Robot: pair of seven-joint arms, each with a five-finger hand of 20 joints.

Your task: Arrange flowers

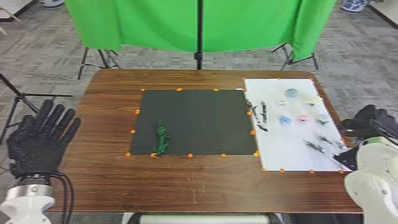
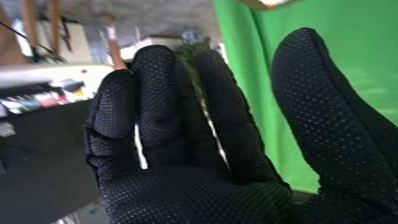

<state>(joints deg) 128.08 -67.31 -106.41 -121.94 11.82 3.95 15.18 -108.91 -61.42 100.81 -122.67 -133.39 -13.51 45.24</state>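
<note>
Table beside straight-fingered left hand

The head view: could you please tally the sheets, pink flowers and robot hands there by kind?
Sheets: 2, dark sheet and white sheet
Pink flower: 1
Hands: 2, left hand and right hand
Total: 5

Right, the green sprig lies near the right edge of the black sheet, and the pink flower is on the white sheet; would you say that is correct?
Not quite: the head view shows the green sprig near the left edge of the black sheet. The pink flower is indeed on the white sheet.
</note>
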